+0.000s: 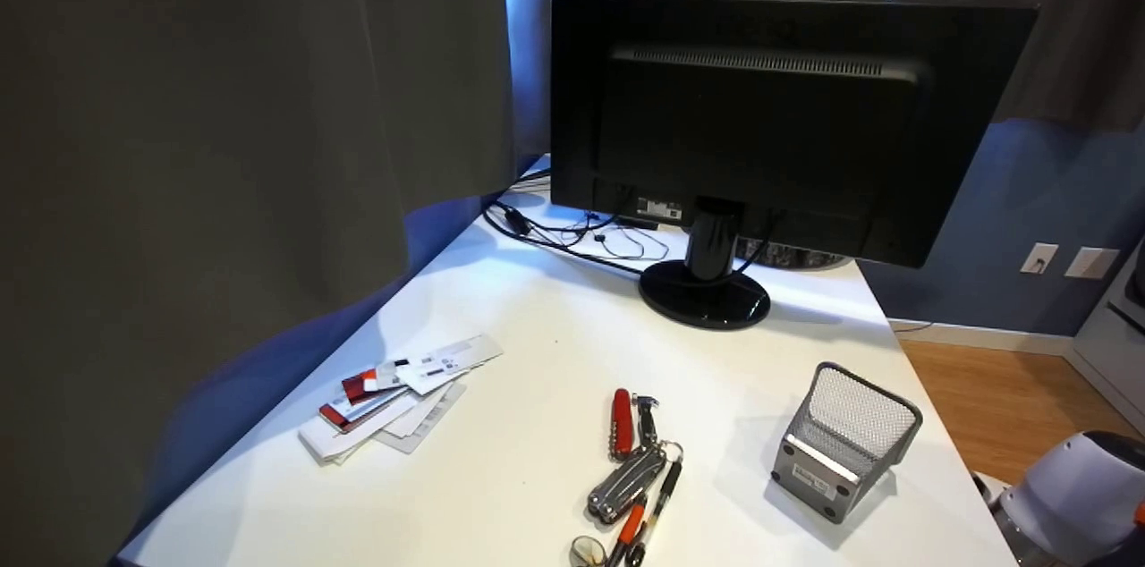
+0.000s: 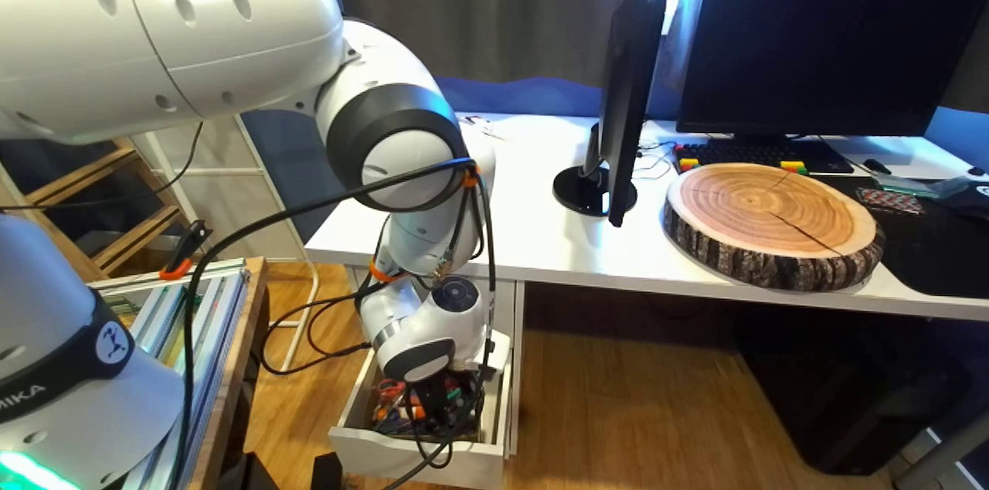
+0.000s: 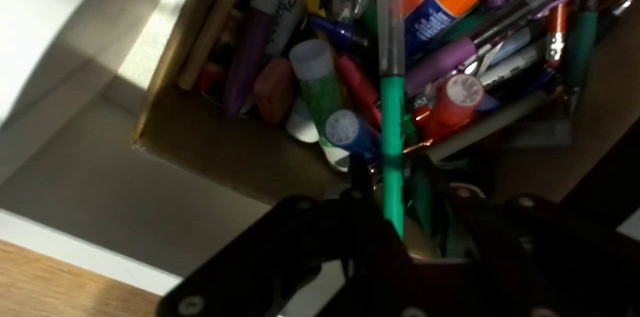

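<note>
In the wrist view my gripper [image 3: 390, 172] is partly open over a box of stationery. A green pen with a clear grey end [image 3: 392, 117] runs lengthwise between the two dark fingers. Thin gaps show on both sides of the pen, and its near end is hidden by the gripper. A blue-capped tube [image 3: 345, 129] and a green glue stick [image 3: 320, 92] lie beside the left finger. A red-orange capped marker [image 3: 457, 99] lies beyond the right finger. In an exterior view the gripper [image 2: 436, 401] reaches down into the open drawer [image 2: 421, 451]; its fingertips are hidden there.
The cardboard box wall [image 3: 165, 67] and white drawer side [image 3: 55, 22] stand close to the gripper. The desk [image 2: 556, 258] overhangs the drawer. A monitor [image 1: 760, 120], a mesh cup on its side [image 1: 845, 442], multitools [image 1: 626, 482] and papers [image 1: 402, 397] are on the desk. A cable [image 2: 309, 219] hangs along the arm.
</note>
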`<action>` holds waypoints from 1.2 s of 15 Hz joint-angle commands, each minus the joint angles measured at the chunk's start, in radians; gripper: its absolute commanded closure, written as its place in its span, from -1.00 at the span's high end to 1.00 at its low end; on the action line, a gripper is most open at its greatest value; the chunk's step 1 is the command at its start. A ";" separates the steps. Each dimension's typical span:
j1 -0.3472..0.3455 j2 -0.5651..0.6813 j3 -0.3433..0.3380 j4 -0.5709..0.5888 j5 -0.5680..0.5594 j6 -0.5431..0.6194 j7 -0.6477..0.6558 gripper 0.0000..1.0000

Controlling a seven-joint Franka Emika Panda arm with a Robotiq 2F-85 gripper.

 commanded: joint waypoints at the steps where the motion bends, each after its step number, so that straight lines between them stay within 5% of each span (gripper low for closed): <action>1: 0.004 0.000 0.003 0.019 0.023 -0.026 0.002 0.20; 5: 0.010 0.000 0.003 0.035 0.022 -0.052 0.000 0.76; 8: 0.024 -0.001 0.001 0.050 0.026 -0.091 0.001 0.94; 10: 0.042 -0.001 -0.005 0.060 0.037 -0.113 0.008 0.71; 11: 0.045 -0.001 -0.006 0.064 0.039 -0.121 0.009 0.34; 18: 0.063 -0.001 -0.011 0.084 0.068 -0.137 0.020 -0.65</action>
